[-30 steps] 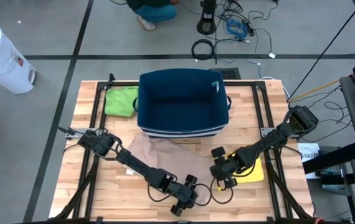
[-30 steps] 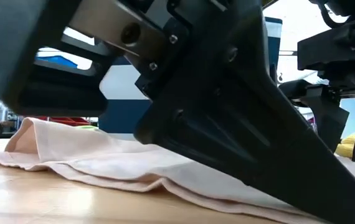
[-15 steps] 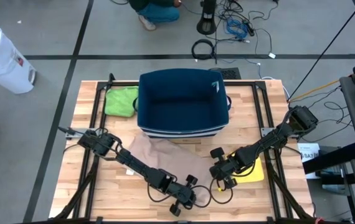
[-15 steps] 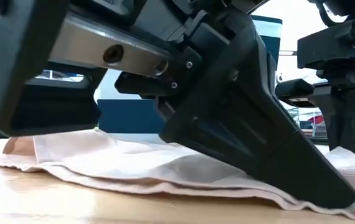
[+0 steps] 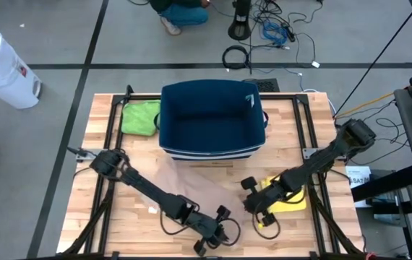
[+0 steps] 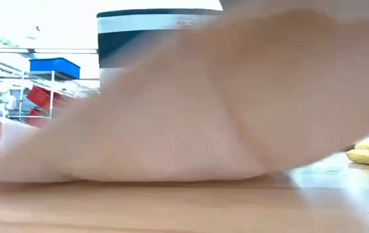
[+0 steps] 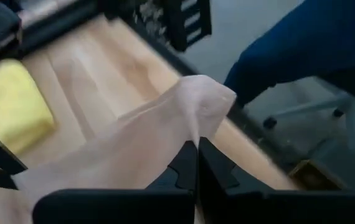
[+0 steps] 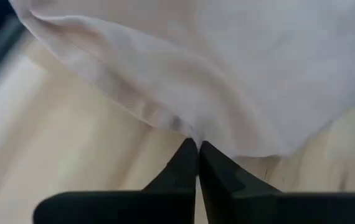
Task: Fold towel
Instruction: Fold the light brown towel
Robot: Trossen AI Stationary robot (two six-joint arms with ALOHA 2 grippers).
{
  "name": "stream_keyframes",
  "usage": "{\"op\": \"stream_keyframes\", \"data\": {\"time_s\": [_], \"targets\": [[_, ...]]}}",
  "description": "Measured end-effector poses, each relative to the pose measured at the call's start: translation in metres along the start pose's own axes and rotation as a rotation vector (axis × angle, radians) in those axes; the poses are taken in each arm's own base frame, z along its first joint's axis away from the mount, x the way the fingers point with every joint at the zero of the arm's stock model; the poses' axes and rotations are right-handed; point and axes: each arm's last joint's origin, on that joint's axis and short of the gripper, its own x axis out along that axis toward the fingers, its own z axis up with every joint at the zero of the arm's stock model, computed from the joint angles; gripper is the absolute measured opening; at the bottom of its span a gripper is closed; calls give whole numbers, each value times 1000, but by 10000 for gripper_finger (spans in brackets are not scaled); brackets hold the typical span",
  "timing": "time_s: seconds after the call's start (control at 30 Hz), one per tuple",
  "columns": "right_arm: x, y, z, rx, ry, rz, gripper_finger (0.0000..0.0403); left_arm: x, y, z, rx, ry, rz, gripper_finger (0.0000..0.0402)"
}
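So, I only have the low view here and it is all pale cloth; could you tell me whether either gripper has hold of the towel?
Observer: Yes. The left gripper is shut on a corner of the towel.
Operator: And the other arm, please?
Observer: The right gripper is shut on the towel's edge too.
Operator: Where are they on the table?
Observer: Both are at the near edge, in front of the blue bin.
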Motion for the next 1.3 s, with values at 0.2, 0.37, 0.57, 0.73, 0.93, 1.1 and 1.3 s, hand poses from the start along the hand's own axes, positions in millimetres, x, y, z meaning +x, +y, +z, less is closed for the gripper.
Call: {"op": "stream_keyframes", "data": {"time_s": [0.2, 0.37, 0.57, 0.73, 0.93, 1.1, 1.3], "targets": [[-56, 14, 26, -122, -321, 51, 0, -57, -6, 48, 64, -127, -3, 1], [-112, 20, 40, -254, -626, 78, 0, -110, -10, 82, 141, -255, 10, 1], [-168, 25, 49, -463, -987, 121, 0, -168, -10, 114, 263, -438, 97, 1], [-185, 22, 50, -563, -1089, 56, 0, -195, -4, 124, 346, -511, 171, 0], [-201, 17, 64, -669, -1130, -37, 0, -197, 3, 124, 434, -492, 252, 0], [-220, 4, 77, -666, -1047, -215, 0, -198, 10, 122, 491, -346, 492, 0], [-245, -17, 86, -636, -931, -325, 0, -200, 26, 117, 571, -131, 748, 0]]}}
